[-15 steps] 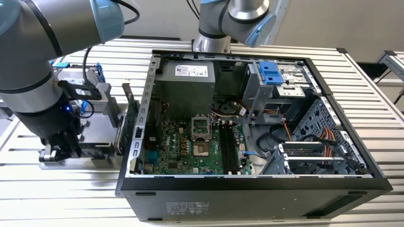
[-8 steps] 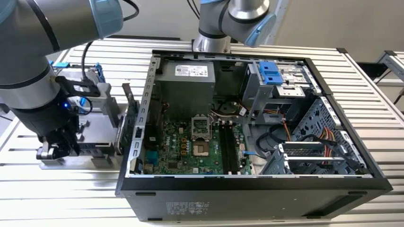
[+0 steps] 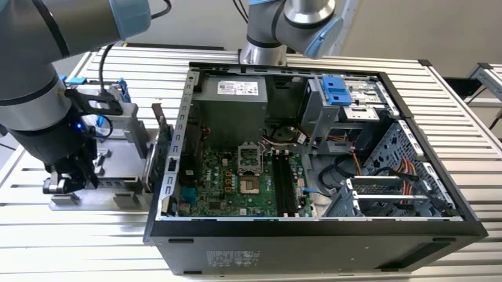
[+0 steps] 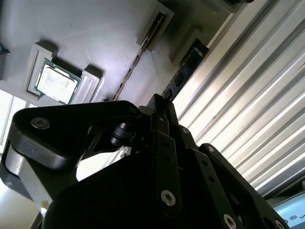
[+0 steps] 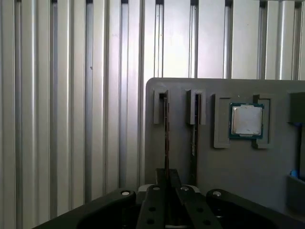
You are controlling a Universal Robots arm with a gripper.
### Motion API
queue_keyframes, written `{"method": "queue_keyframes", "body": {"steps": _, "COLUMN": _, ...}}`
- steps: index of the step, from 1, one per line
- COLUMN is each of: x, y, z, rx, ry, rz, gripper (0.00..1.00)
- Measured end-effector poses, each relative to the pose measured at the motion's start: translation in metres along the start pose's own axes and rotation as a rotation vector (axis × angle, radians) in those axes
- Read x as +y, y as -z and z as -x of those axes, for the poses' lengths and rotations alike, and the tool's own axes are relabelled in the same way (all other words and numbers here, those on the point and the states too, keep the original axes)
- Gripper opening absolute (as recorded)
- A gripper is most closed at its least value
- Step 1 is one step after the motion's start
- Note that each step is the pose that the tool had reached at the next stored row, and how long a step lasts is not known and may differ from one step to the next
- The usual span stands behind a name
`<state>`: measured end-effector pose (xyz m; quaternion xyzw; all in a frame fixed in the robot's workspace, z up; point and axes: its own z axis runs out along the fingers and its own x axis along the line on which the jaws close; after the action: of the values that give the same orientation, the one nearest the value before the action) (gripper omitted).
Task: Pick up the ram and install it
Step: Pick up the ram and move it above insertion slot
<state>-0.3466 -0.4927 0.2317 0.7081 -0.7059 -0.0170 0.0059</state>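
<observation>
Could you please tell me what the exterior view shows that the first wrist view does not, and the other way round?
The exterior view adds the open computer case, its motherboard and a blue drive bracket. The first wrist view adds the ram, held edge-on in the end effector, and a processor chip. Both share the grey holder plate, the slatted table and the end effector.

An open computer case (image 3: 314, 247) lies on a slatted metal table (image 3: 79, 252), its green circuit board (image 3: 235, 188) exposed. Beside it, a grey holder (image 5: 238, 167) carries 1 processor chip (image 5: 246, 120).
</observation>
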Motion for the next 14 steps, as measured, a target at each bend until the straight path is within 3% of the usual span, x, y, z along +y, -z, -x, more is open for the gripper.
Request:
{"method": "queue_keyframes", "body": {"steps": 3, "x": 0.0002, "y": 0.0030, "z": 0.0001, "rx": -0.0132, "ry": -0.002, "rz": -0.0001, "gripper": 0.00}}
{"method": "queue_keyframes", "body": {"steps": 14, "x": 0.0006, "y": 0.0179, "z": 0.0003, "rx": -0.0153, "ry": -0.012, "rz": -0.0003, "gripper": 0.00}}
